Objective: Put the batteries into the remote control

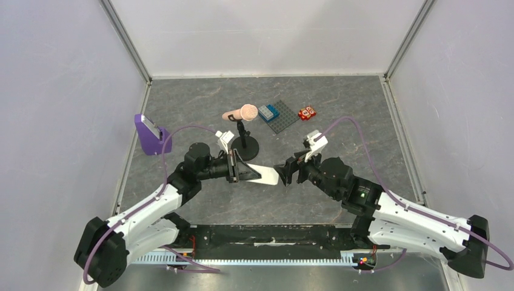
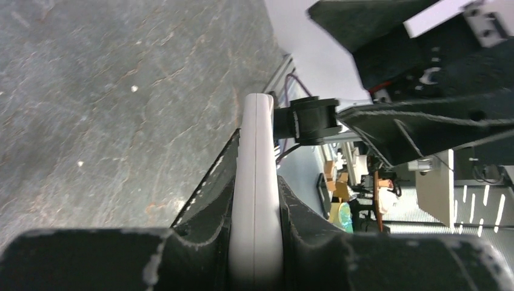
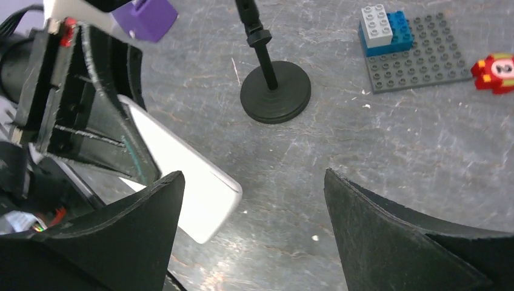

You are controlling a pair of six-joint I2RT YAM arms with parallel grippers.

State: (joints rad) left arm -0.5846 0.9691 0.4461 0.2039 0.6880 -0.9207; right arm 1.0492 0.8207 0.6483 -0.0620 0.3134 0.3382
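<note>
My left gripper (image 1: 242, 172) is shut on the white remote control (image 1: 264, 175) and holds it above the table, its free end pointing right. In the left wrist view the remote (image 2: 255, 200) stands edge-on between my two dark fingers. In the right wrist view its plain white face (image 3: 188, 188) shows at the left; no buttons or screen are visible. My right gripper (image 1: 286, 173) is open and empty, its jaws wide apart right at the remote's free end (image 3: 251, 206). The batteries are out of view.
A black round stand (image 1: 245, 146) with a pink microphone (image 1: 241, 113) stands behind the left gripper. A grey studded plate (image 1: 280, 116) with blue and grey bricks and a red block (image 1: 307, 112) lie at the back. A purple holder (image 1: 151, 134) sits at left.
</note>
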